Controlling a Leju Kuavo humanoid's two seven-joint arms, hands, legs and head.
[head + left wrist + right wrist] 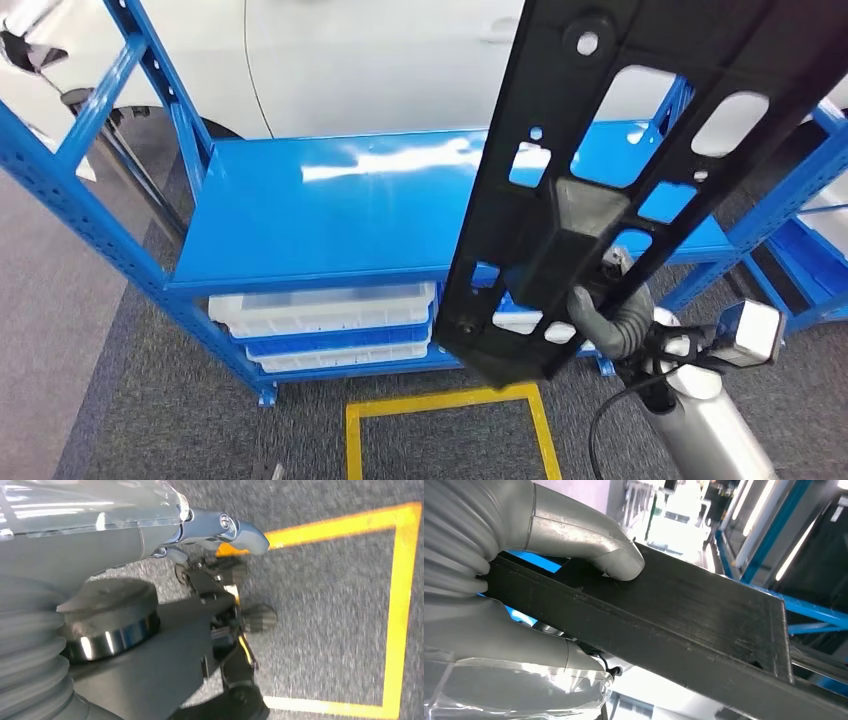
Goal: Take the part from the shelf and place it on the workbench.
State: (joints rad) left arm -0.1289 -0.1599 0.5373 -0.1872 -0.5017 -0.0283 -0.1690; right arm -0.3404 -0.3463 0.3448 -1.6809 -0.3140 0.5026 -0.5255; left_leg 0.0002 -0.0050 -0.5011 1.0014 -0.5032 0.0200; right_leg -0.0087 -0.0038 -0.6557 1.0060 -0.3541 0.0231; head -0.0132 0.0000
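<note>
While gripped by right hand (600, 310), part (620, 150) in front of shelf (330, 210)

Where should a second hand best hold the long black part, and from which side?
Probably the upper stretch of the black part, from its long edge: the cutouts there give fingers purchase. The right hand grips only the lower end, leaving the upper length unsupported.

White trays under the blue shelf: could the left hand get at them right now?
Probably not. The left hand hangs low over the grey floor, holding nothing, and the white trays sit tucked under the blue shelf deck, with the black part crossing their right side.
</note>
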